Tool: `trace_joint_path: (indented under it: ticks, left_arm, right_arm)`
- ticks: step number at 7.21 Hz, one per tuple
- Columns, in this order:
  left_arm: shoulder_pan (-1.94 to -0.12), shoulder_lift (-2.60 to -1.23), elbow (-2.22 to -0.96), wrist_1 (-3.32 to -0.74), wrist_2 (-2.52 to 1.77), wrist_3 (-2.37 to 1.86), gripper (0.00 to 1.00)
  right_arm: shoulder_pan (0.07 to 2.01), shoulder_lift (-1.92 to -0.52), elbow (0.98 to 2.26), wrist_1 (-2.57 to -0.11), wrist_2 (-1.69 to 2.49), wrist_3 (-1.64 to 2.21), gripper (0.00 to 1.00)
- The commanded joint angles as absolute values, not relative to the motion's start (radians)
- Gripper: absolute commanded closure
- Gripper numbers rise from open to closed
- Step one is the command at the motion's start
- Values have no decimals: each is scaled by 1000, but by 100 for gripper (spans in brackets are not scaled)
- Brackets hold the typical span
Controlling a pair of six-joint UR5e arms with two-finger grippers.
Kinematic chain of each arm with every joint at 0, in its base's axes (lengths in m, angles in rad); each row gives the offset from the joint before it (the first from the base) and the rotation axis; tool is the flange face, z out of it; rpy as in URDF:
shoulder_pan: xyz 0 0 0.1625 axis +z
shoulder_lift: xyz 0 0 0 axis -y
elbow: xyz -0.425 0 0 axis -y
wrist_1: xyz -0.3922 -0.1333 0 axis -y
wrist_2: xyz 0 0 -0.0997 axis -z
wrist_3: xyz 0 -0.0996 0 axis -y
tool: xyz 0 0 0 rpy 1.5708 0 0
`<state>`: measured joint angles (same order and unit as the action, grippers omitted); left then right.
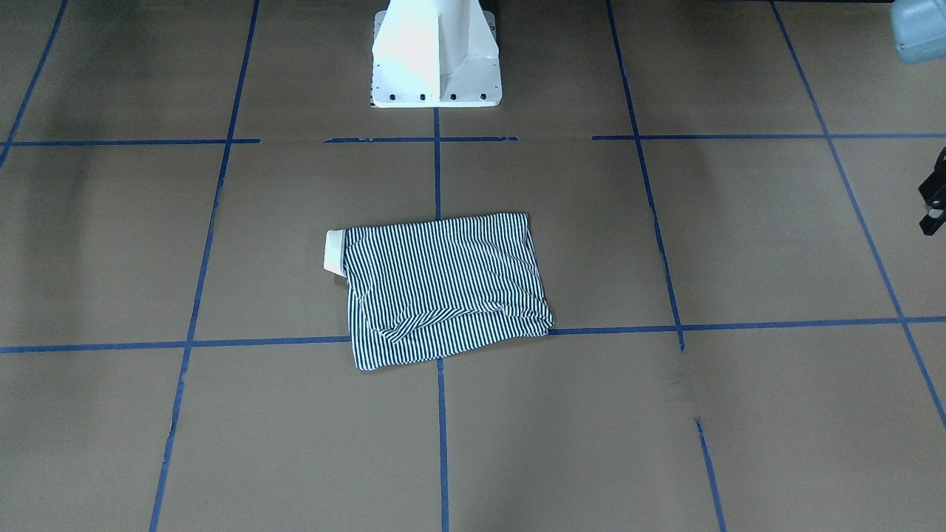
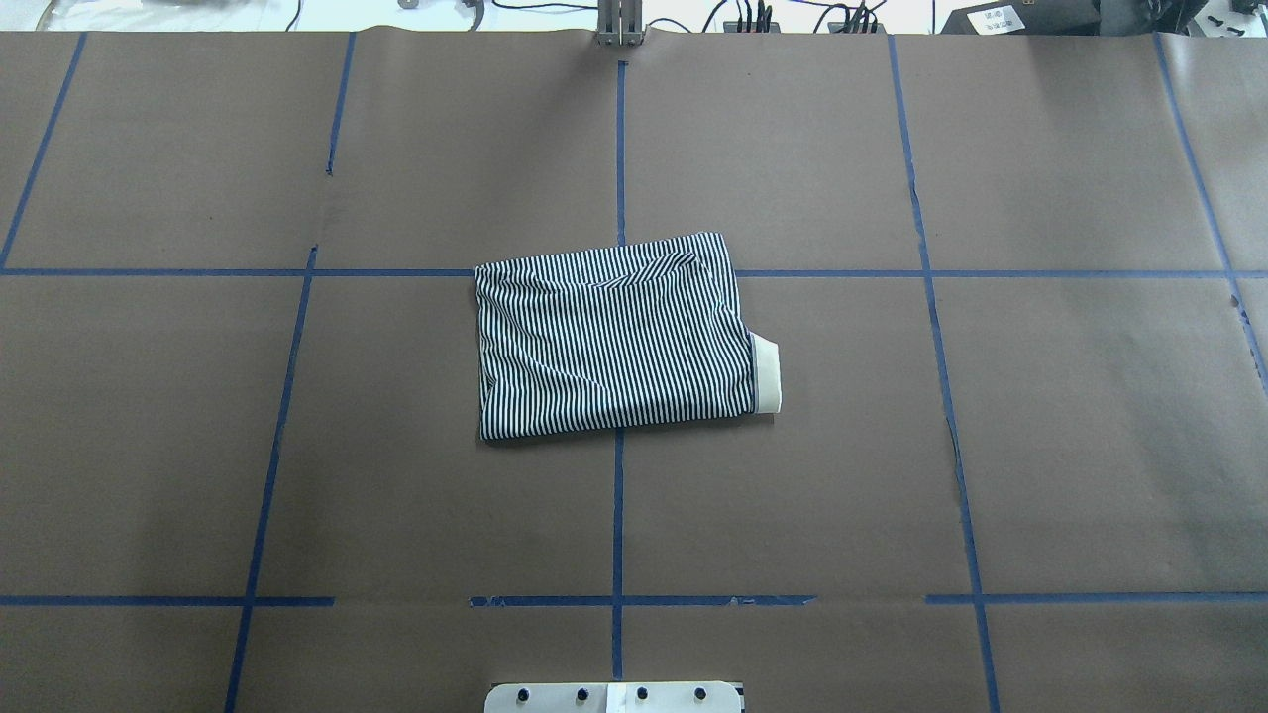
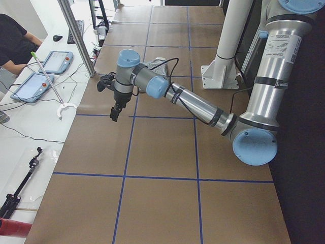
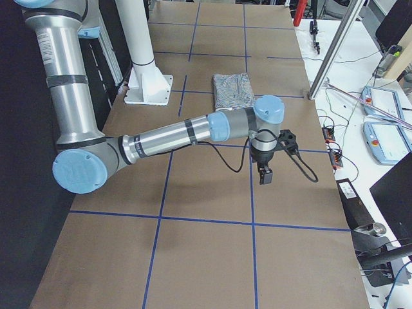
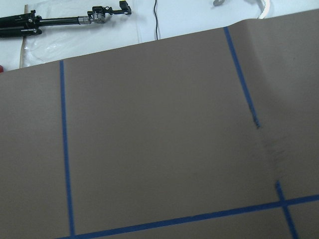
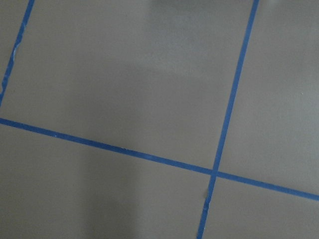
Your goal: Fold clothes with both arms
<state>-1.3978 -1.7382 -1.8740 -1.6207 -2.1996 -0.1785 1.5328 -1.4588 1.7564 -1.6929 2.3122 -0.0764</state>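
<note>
**Shirt lying between both arms**

We are seeing the folded polo shirt [image 2: 614,337] at the table [image 2: 297,446] centre, its long axis running 9 to 3 o'clock from overhead, collar [image 2: 768,374] at 3. The left gripper [image 3: 115,115] is hanging far off at 9 and the right gripper [image 4: 264,176] at 3, perhaps equally distant. Their opening we cannot tell.

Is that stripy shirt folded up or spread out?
Folded. The shirt lies as a compact rectangle with layered edges; no sleeves stick out, only the cream collar peeks from one end.

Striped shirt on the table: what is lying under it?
The striped shirt lies on brown paper; blue tape lines run under it. Whether they cross beneath is covered.
</note>
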Motion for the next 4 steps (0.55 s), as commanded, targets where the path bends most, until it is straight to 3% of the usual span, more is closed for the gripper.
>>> trace_joint_path:
  ticks: [1,4]
  left_arm:
    - [-1413,-1716,-1803,-1755,-2195,-141,0]
    - [-1414,-1602,-1755,-1783,-2195,-143,0]
  right_arm:
    - [1554,-1523,1772,-1625,2316,-84,0]
    - [1552,-1594,1769,-1615,2324,-83,0]
